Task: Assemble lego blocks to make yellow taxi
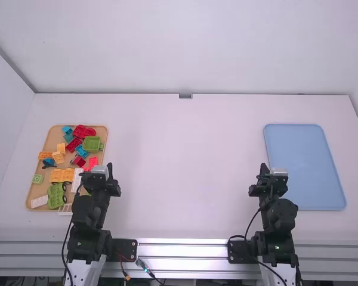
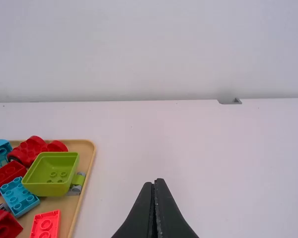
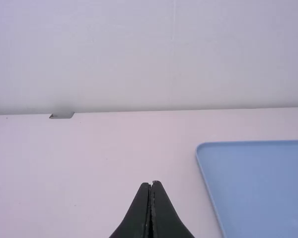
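White desk [image 1: 185, 167] before you, bearing: assorted lego blocks [image 1: 62, 175], yellow-orange, red, blue, green and white, lying in a tan tray [image 1: 51, 140] on your left. Next outward, your left tool [image 1: 110, 167], fingers together, empty, near that tray; then your right tool [image 1: 264, 168], likewise closed and empty, near a blue tray [image 1: 307, 161] on your right.

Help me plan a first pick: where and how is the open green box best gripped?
Probably by the green box's wall nearest the arms, around its middle, from above, one finger inside: it sits open side up, with bare tray before that wall, while the blue brick crowds its left end.
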Robot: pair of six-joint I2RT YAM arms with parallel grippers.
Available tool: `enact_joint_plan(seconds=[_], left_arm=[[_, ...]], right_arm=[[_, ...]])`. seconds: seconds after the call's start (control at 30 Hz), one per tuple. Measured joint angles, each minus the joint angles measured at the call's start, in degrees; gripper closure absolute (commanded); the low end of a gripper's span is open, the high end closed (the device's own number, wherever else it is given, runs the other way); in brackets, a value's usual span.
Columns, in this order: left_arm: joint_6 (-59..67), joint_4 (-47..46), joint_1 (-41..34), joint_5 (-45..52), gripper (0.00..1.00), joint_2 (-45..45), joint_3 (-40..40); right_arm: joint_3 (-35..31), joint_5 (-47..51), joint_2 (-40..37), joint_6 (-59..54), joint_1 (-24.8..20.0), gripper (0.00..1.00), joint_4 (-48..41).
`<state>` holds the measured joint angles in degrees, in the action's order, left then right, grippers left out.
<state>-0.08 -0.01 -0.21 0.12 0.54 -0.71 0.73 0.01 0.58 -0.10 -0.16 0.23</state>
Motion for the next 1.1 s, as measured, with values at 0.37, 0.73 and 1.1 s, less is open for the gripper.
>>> enact_joint_plan(seconds=[0.37, 0.73, 1.1], left_arm=[[0.02, -0.22, -0.02, 0.02, 0.95, 1.25, -0.11], [0.17, -1.9, 0.0, 0.0, 0.81, 10.32, -6.95], [1.6, -3.61, 1.22, -0.02, 0.63, 23.34, -16.5]], right_arm=[[0.02, -0.13, 1.05, -0.37, 0.0, 0.94, 0.02], [6.21, -0.15, 10.47, -0.63, 0.0, 0.8, -1.33], [15.89, -0.09, 23.63, -1.57, 0.0, 0.63, -2.25]])
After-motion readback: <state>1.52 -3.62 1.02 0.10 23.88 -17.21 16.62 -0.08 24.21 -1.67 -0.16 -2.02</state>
